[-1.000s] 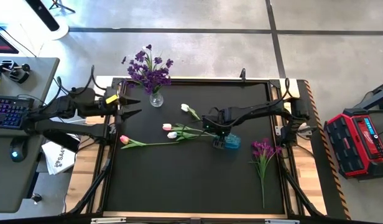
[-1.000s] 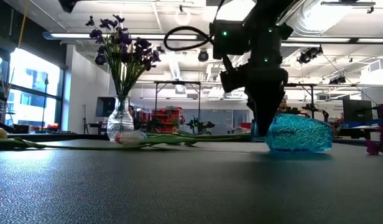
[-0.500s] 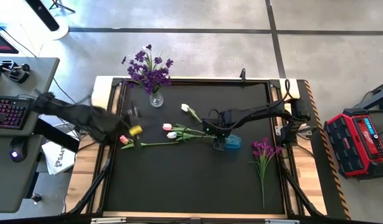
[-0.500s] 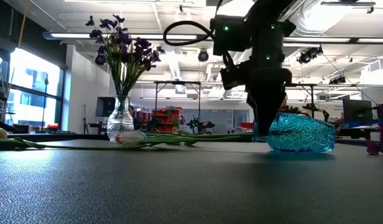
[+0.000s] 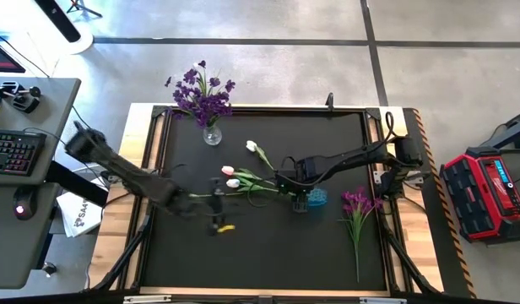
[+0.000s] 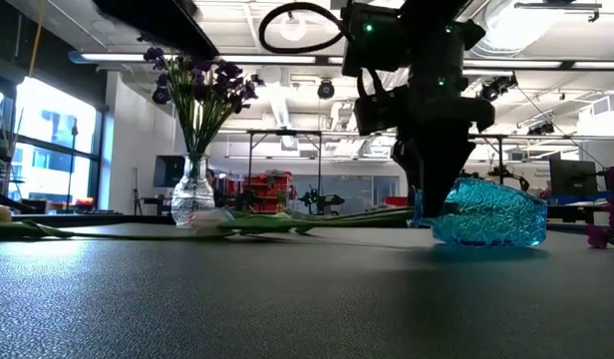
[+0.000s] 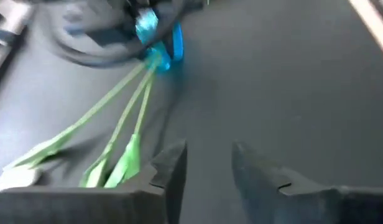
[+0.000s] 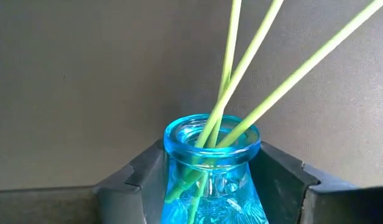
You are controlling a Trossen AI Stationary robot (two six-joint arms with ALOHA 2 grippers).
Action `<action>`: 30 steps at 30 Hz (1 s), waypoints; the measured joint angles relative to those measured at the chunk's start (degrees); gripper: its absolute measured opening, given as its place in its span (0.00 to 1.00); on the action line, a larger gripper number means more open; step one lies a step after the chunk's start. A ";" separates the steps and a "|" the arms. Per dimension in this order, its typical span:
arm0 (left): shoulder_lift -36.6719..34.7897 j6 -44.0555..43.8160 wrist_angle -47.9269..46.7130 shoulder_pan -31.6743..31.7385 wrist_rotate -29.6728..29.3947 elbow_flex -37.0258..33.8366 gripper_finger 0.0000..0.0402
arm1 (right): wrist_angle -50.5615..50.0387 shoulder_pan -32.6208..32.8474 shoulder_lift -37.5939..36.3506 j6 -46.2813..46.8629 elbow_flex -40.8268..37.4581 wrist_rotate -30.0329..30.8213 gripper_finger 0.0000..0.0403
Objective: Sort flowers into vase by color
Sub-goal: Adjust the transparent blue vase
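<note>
A workshop with grey concrete floor (image 5: 285, 51) crossed by dark seams; a side table with keyboard (image 5: 11, 152) at left, a red case (image 5: 488, 190) at right. Tall windows (image 6: 43, 140) and ceiling strip lights (image 6: 546, 65) behind

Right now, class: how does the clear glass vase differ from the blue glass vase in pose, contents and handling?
Pose: the clear glass vase stands upright; the blue glass vase lies tipped on its side.
Contents: the clear vase holds purple flowers; the blue vase has green tulip stems running into its mouth.
Handling: nothing touches the clear vase; the right end effector is shut on the blue vase's neck.
Shared: both are glass and sit on the black mat.
</note>
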 joint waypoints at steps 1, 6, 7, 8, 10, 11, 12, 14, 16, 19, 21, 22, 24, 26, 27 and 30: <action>2.60 1.20 2.43 1.71 1.90 0.00 0.31 | -0.02 0.11 0.00 0.03 0.00 0.00 0.47; 15.34 5.64 16.07 10.43 14.12 0.00 0.47 | -1.19 0.88 -0.22 0.23 -0.03 -0.16 0.47; 17.49 7.00 17.80 11.45 14.95 0.00 0.49 | -1.52 1.02 -0.24 0.29 -0.07 -0.17 0.47; 19.26 8.49 19.01 12.30 14.97 0.00 0.51 | -1.57 1.12 -0.26 0.41 -0.09 -0.17 0.47; 21.98 12.03 22.24 13.44 12.95 -0.02 0.53 | -1.62 1.34 -0.54 0.43 -0.11 -0.19 0.47; 22.93 13.84 24.19 13.80 11.39 -0.01 0.54 | -1.51 1.47 -0.59 0.43 -0.11 -0.20 0.47; 23.77 15.60 26.02 14.08 9.74 0.00 0.54 | -1.46 1.50 -0.60 0.44 -0.11 -0.19 0.47; 25.42 19.58 31.26 14.61 7.94 -0.01 0.54 | -1.67 1.51 -0.59 0.78 -0.11 -0.20 0.47; 26.67 23.32 34.56 15.35 7.35 0.00 0.54 | -1.86 1.51 -0.61 1.20 -0.11 -0.22 0.47; 28.09 25.32 37.55 17.23 7.27 0.00 0.54 | -1.86 1.53 -0.61 1.61 -0.11 -0.28 0.47; 28.76 25.96 37.98 18.92 7.11 0.00 0.54 | -1.86 1.68 -0.61 1.63 -0.11 -0.49 0.47; 29.19 26.79 38.65 19.69 7.02 0.01 0.54 | -1.86 1.74 -0.61 1.44 -0.11 -0.50 0.47; 29.70 28.66 38.55 20.82 6.99 0.02 0.54 | -1.72 2.05 -0.61 1.26 -0.11 -0.73 0.47; 30.17 30.78 39.21 21.40 7.11 0.04 0.54 | -1.46 2.21 -0.61 1.04 -0.11 -0.90 0.47; 30.21 31.92 39.15 21.61 7.80 0.04 0.54 | -1.31 2.34 -0.61 1.04 -0.11 -1.05 0.47; 30.24 35.43 40.14 22.90 13.37 0.04 0.55 | -0.80 2.61 -0.61 0.86 -0.11 -1.12 0.47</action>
